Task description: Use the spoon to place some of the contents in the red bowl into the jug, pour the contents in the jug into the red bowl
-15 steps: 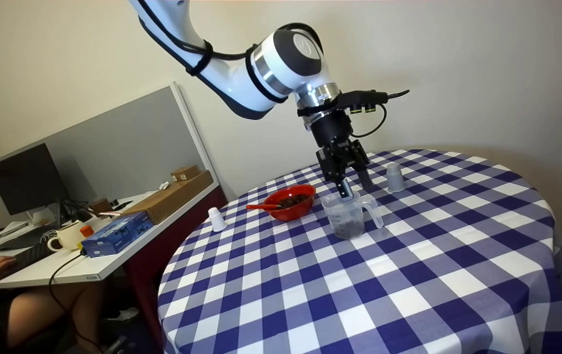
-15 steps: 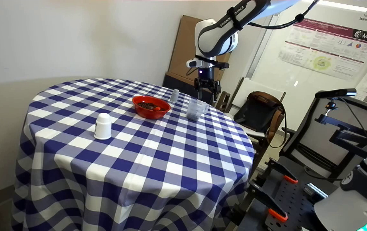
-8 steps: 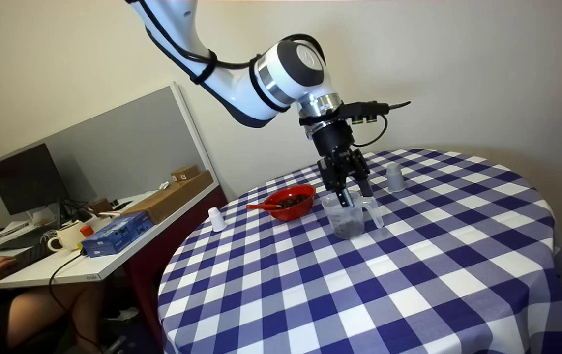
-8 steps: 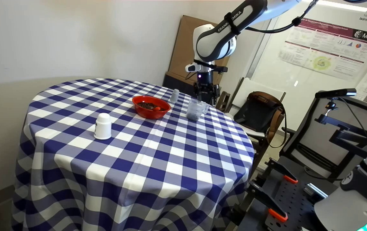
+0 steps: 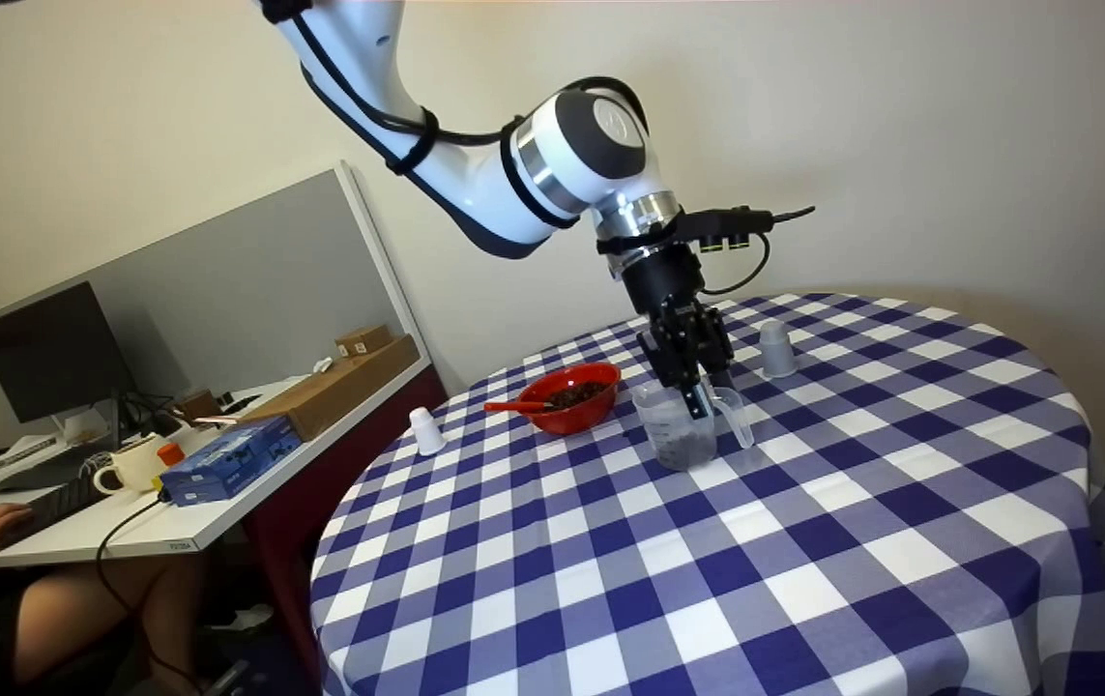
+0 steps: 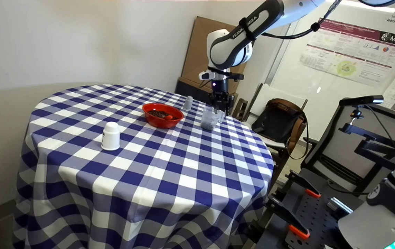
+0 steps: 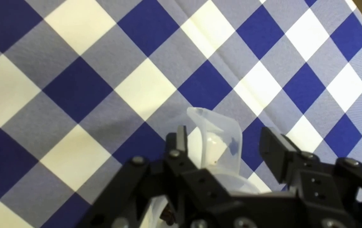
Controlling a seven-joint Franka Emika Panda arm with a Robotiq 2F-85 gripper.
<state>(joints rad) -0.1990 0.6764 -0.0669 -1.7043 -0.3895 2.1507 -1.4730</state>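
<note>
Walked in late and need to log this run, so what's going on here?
A robot arm is at the jug: its fingers stand open, with the handle between them in the wrist view, not gripping yet. The jug stands upright on the checked tablecloth, with some dark bits inside. The red bowl holds more dark bits, and a red spoon rests in it. The pour is not yet done.
</note>
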